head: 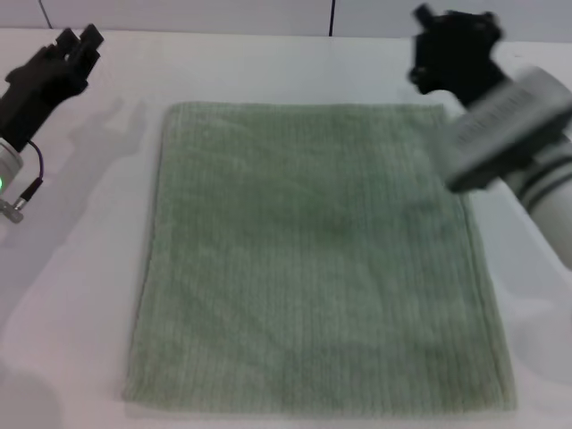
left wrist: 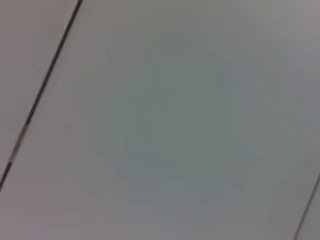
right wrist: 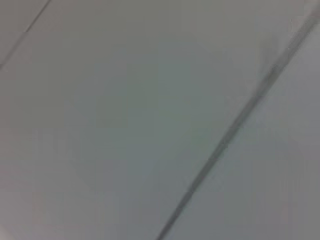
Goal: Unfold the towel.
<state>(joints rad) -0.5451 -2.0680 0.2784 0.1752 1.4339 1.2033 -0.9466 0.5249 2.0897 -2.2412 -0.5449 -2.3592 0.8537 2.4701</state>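
One towel [head: 313, 259] is lying spread flat on the white table [head: 80, 268], while the left gripper [head: 76, 45] and right gripper [head: 451, 40] are hovering beside its far corners, their grip unclear.

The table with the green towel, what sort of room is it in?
Probably a lab or test room, not a home: a plain white table holds only a flat towel, pale wall panels stand behind, and the left hand and right hand hang beside it.

No readable txt, labels, brands or nos. anywhere; right arm's label too blurred.
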